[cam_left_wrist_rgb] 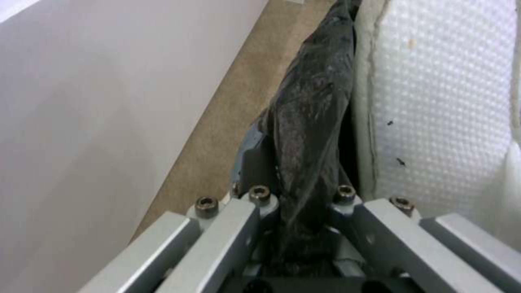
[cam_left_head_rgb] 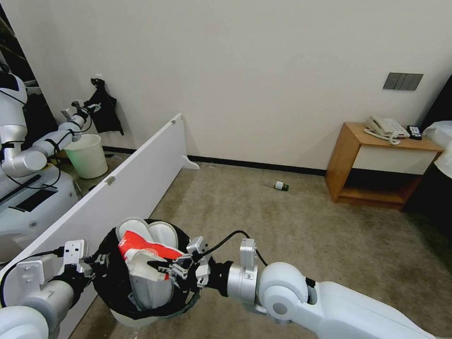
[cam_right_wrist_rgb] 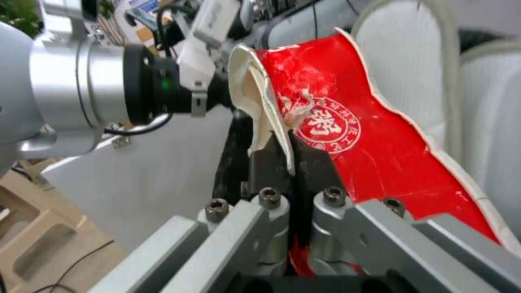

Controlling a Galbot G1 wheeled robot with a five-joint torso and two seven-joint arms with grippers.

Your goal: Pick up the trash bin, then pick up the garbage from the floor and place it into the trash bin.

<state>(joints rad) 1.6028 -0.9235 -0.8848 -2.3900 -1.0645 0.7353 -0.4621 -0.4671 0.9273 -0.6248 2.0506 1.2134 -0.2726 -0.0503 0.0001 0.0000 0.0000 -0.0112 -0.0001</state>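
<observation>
Nearest the robot, the left end effector (cam_left_head_rgb: pixel 89 268) is clamped on the black-bag-lined rim of the round white plastic trash bin (cam_left_head_rgb: pixel 141 310), held up off the beige-brown short-pile carpet floor (cam_left_head_rgb: pixel 301 226) beside a long white panel (cam_left_head_rgb: pixel 127 183). The right end effector (cam_left_head_rgb: pixel 165 270) is over the bin's mouth, pinched tight on a torn red-and-white packet (cam_left_head_rgb: pixel 141 252) printed with a round white seal bearing the character 粥 (cam_right_wrist_rgb: pixel 323 130); its smaller lettering cannot be read. Two white textured slippers (cam_left_head_rgb: pixel 155 233) stand inside the bin behind the packet. Farther off, near the wall's dark skirting, a small green-capped bottle (cam_left_head_rgb: pixel 281 185) lies on its side on the carpet.
</observation>
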